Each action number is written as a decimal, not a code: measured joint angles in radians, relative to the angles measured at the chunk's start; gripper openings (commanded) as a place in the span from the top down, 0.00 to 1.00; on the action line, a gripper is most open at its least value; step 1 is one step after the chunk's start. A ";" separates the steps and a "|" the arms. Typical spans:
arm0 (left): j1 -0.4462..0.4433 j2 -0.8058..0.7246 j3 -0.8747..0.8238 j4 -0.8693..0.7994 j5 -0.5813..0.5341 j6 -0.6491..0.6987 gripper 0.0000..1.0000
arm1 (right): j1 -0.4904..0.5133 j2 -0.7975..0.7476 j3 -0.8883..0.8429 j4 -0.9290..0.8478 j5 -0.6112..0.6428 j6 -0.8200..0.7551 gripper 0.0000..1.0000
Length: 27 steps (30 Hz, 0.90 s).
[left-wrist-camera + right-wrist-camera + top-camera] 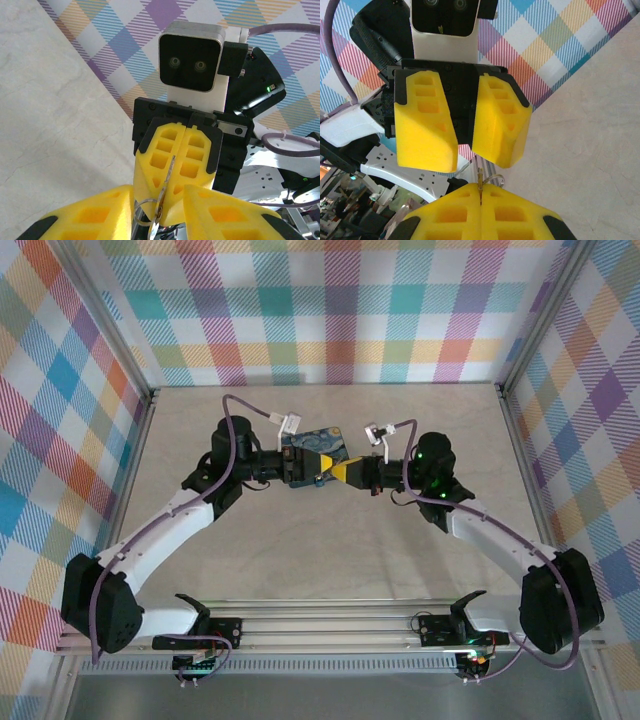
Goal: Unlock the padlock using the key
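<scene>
My left gripper (464, 159) stands narrowly apart, gripping nothing I can see, with its fingers either side of the key tip. The padlock (320, 447) lies mid-table, just on the near side of where my grippers meet; I cannot tell whether it touches them. The key (480, 179) stands out from my right gripper (481, 192), which is pinched tight on it, the ring (142, 210) hanging beside. I judge this as still readying the key, not inserting it. Next I need the padlock steadied and its keyhole, which I cannot see, faced toward the blade.
</scene>
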 measured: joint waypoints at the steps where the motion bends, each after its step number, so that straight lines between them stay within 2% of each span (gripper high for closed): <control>1: 0.000 0.008 0.000 0.007 0.003 -0.002 0.70 | 0.000 0.003 0.001 0.000 0.000 0.000 1.00; 5: -0.004 0.024 0.000 0.009 0.013 -0.006 0.69 | 0.000 0.011 0.005 0.000 0.000 0.000 1.00; 9: -0.005 0.033 -0.001 0.013 0.015 -0.008 0.60 | 0.000 0.012 0.006 -0.001 0.002 -0.001 1.00; 11: -0.005 0.037 -0.002 0.012 0.015 -0.006 0.59 | 0.000 0.012 0.006 -0.006 0.007 -0.007 1.00; 14: -0.005 0.040 -0.008 0.012 0.016 0.005 0.61 | 0.000 0.012 0.006 -0.027 0.018 -0.014 1.00; 18: -0.004 0.040 -0.015 0.002 0.020 0.030 0.68 | 0.000 0.012 0.006 -0.063 0.028 -0.026 1.00; 27: -0.003 0.041 -0.048 -0.052 0.063 0.085 0.66 | -0.002 0.012 0.006 -0.091 0.095 -0.030 1.00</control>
